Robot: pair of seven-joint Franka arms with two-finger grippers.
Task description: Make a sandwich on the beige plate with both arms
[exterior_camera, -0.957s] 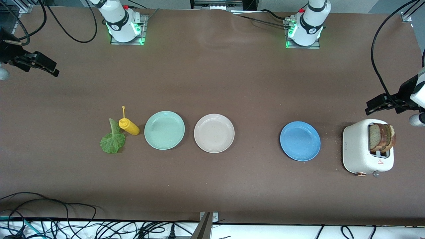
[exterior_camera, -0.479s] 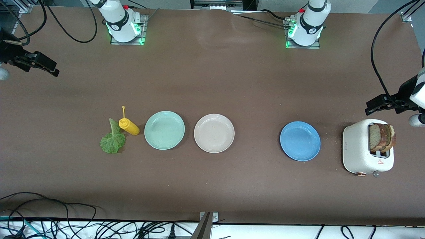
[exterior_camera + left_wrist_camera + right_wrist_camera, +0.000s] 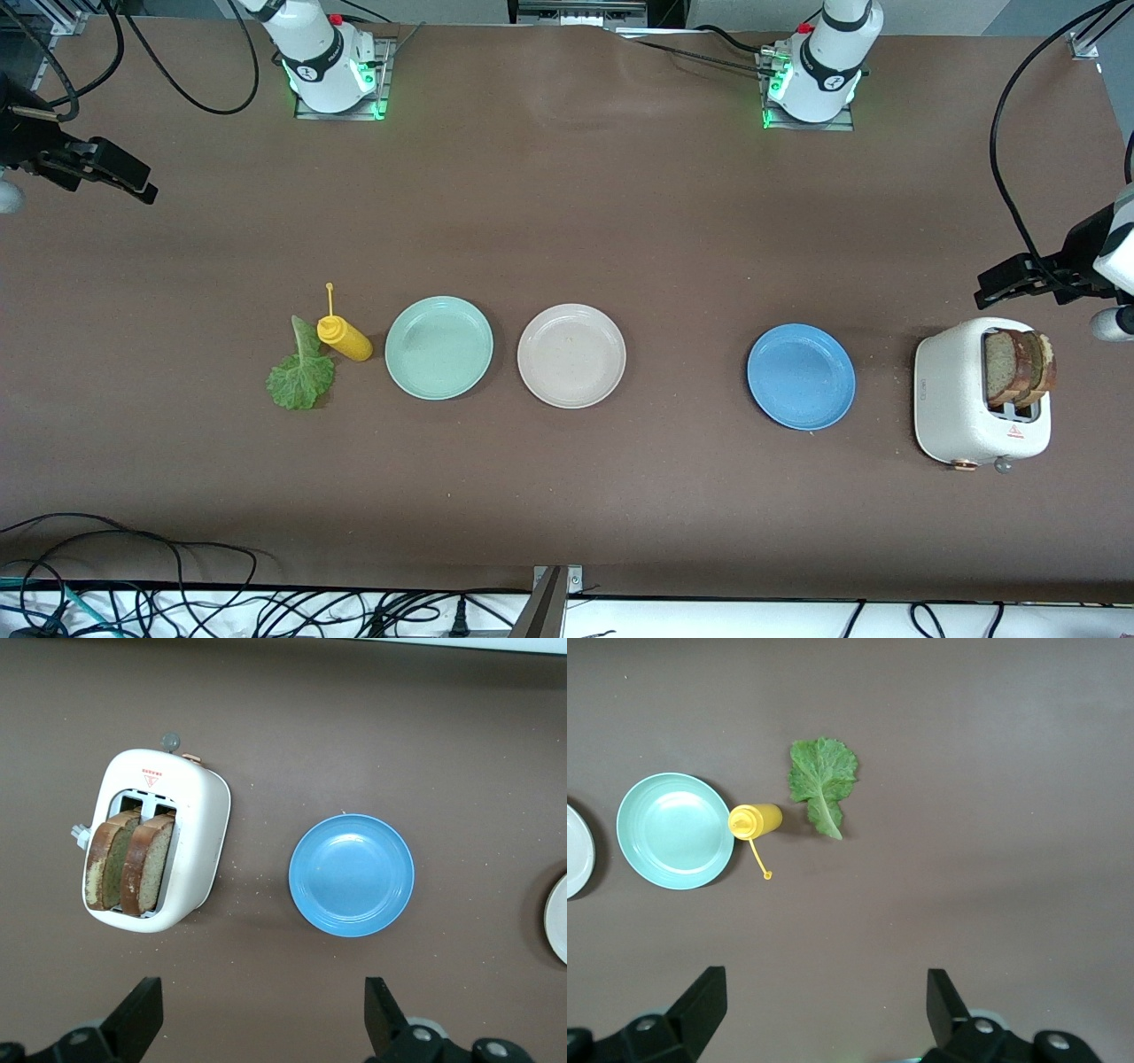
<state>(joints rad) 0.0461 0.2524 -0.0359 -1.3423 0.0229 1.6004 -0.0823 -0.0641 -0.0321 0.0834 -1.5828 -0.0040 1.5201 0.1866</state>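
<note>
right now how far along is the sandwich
Nothing is done yet. The beige plate is bare, both bread slices stand in the toaster, and the lettuce leaf lies on the table beside the yellow bottle. The left gripper and right gripper hang open and hold nothing. All the assembly is left.

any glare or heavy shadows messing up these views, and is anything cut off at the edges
Front view: even light, soft shadows, green base lights glow; left gripper and right gripper sit at the frame edges, their arms cut off. Left wrist view: sharp, mild sheen on the blue plate; beige plate clipped by the edge. Right wrist view: sharp, lettuce leaf crisp with a slight shadow.
</note>
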